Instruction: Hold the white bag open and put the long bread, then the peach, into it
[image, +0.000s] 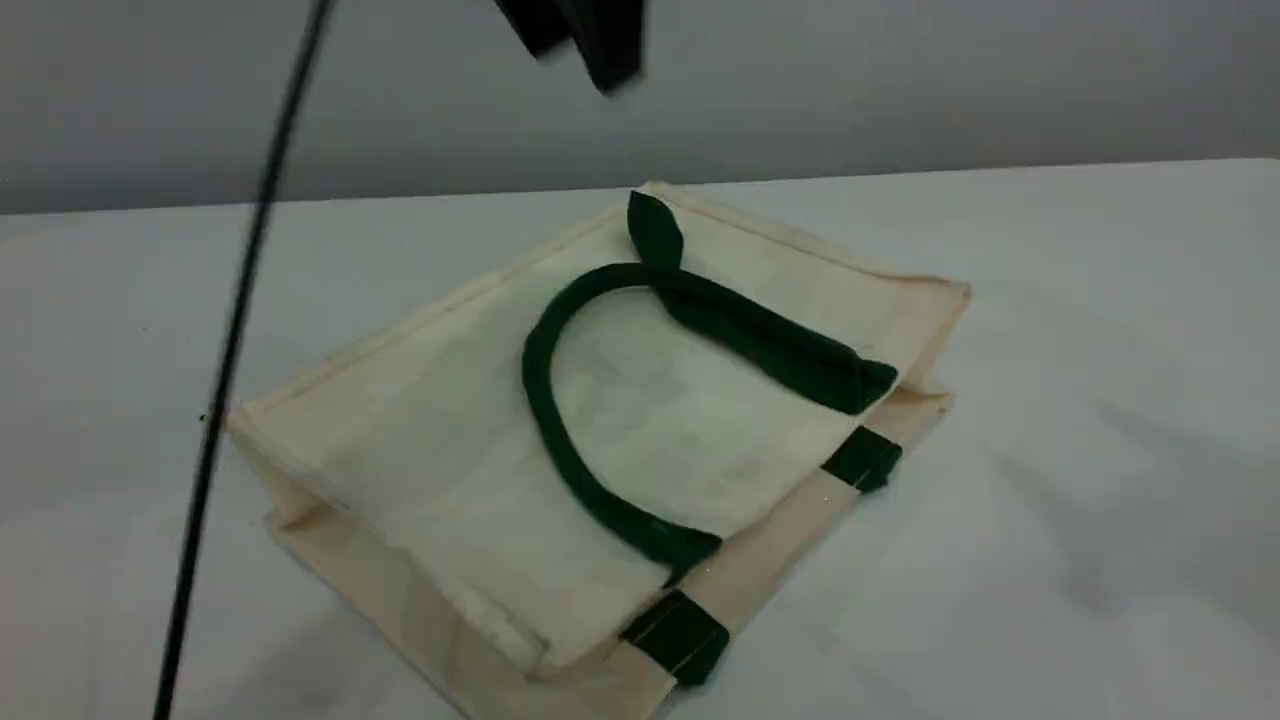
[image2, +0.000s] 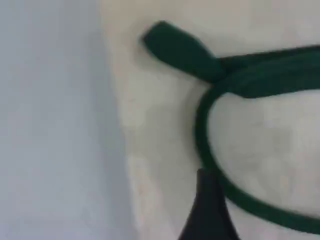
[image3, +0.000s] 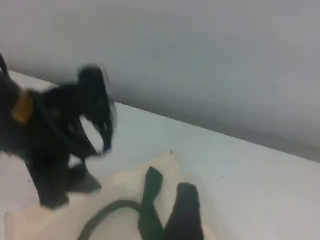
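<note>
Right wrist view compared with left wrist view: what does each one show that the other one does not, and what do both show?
Only the right wrist view: the left arm above the bag, the grey wall, and the right fingertip. Only the left wrist view: a close look straight down, with the left fingertip next to the curved handle. Both: the bag, its green handle, and the table.

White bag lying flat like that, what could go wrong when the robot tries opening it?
The white bag lies flat, mouth pressed shut: the jaws might pinch both layers and lift it closed. Its green handle loops loosely on top and could snag the left fingertip hovering above it.
</note>
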